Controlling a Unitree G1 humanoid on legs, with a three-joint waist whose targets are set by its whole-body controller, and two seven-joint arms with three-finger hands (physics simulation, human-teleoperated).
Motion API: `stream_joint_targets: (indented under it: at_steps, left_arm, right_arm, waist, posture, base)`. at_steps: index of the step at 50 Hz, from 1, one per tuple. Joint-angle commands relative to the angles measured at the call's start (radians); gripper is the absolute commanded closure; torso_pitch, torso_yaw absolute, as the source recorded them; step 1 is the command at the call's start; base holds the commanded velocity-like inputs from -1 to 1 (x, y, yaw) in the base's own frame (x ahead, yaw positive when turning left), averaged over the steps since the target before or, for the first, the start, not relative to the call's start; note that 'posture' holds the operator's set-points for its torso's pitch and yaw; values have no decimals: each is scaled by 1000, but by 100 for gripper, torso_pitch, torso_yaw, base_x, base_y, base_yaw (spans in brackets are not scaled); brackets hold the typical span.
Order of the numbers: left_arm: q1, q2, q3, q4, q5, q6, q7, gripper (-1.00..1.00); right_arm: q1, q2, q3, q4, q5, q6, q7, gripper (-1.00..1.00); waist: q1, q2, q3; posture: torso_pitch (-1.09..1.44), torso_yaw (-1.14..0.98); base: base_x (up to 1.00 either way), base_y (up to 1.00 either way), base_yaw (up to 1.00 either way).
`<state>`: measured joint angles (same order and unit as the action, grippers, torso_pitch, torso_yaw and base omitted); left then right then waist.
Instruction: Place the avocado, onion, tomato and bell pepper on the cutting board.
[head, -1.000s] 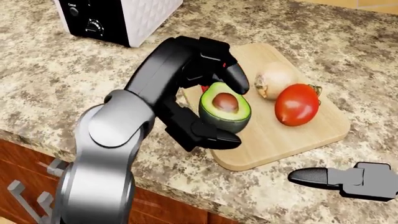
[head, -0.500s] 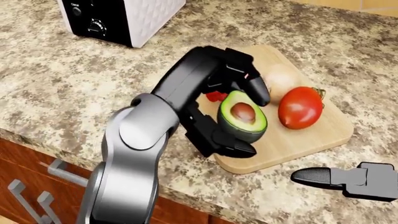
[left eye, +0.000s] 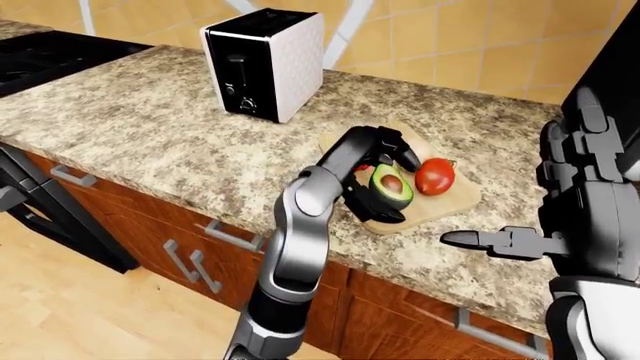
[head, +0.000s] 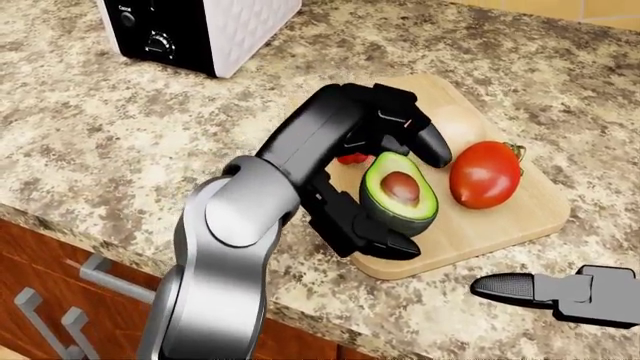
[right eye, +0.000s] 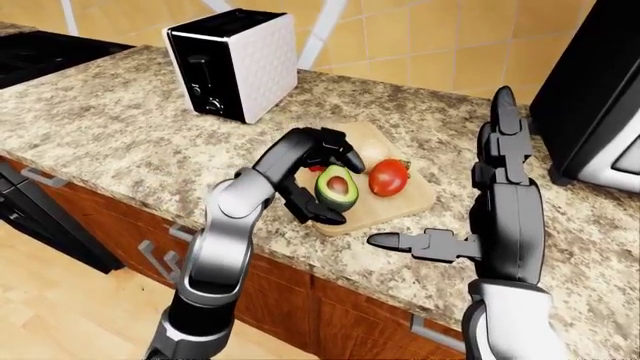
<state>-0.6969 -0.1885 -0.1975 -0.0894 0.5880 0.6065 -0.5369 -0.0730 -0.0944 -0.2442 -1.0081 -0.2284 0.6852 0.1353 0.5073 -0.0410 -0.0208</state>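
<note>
From the left-eye view, the left hand (left eye: 385, 178) is clamped on the avocado (left eye: 391, 187) over the near-left part of the cutting board (left eye: 462, 196), the tomato (left eye: 434, 176) lying on the board just to its right. In the head view the avocado half faces cut side up, long axis running toward the lower right, with the onion (head: 462, 124) above the tomato and a red scrap, perhaps the bell pepper (head: 351, 158), behind the wrist. In the right-eye view the right hand (right eye: 500, 202) hangs spread apart, holding nothing, well clear of the board, so I judge the left hand nearer for the set-down.
</note>
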Motion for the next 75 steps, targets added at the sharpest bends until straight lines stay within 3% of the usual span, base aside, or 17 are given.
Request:
stream_joint_targets:
  at_steps: [1,15,28,30,44,54,60,62,65,66,75]
  left_arm:
    - [-40,-6,8,-38,2,-28,13,22]
    - [-46,-9,8,-17,3,-43,14,3]
    - [-37,-9,5,-17,8,-46,10,-3]
    - [-40,-9,8,-15,6,-46,11,-28]
    - [-32,-13,4,-16,16,-51,10,-58]
    - [-77,-12,12,-76,35,10,-26,-49]
    - [-157,35,66,-134,9,84,-31,-48]
    - [-175,64,104,-134,-15,91,4,-54]
    - [-183,114,129,-159,-58,118,24,-78]
    - [-183,135,130,-168,-69,125,23,-100]
    - [-168,252,205,-209,-182,141,170,-100]
  right_arm:
    - [-21,-9,-3,-29,-3,-20,-5,-100]
    - [-16,-8,-24,-39,4,-21,10,-100]
    - [-4,-4,-17,-39,1,-28,5,-100]
    - [-5,-5,-14,-39,-1,-27,3,-100]
    - [5,1,-5,-19,-2,-52,-8,-100]
    - [-10,-9,-15,-32,2,-26,0,-100]
    - [-17,-13,-22,-39,3,-16,6,-100]
    - [-25,-15,-24,-39,1,-12,8,-100]
    - [-27,-14,-27,-39,-1,-12,13,-100]
    - [-31,-14,-28,-39,-2,-10,14,-100]
    - [-61,-16,-31,-39,-28,9,34,-100]
  waist:
    - [1,-7,-19]
    - [2,-7,-19]
    - [1,-6,-19]
    - [1,-6,-19]
    - [1,-7,-22]
    - [1,-8,-20]
    - [1,-5,-17]
    - [0,-2,-16]
    - [-2,2,-17]
    - [-3,3,-17]
    - [-6,11,-15]
  posture:
    - [0,38]
    - [0,38]
    - [0,38]
    - [0,38]
    - [0,38]
    - [0,38]
    - [0,38]
    - [0,38]
    - [0,38]
    - [0,38]
    - [0,38]
  base:
    - [0,0,0]
    - [0,0,0]
    - [0,0,0]
    - [0,0,0]
    - [0,0,0]
    - [0,0,0]
    - [0,0,0]
    - [0,0,0]
    - [0,0,0]
    - [0,0,0]
    - [0,0,0]
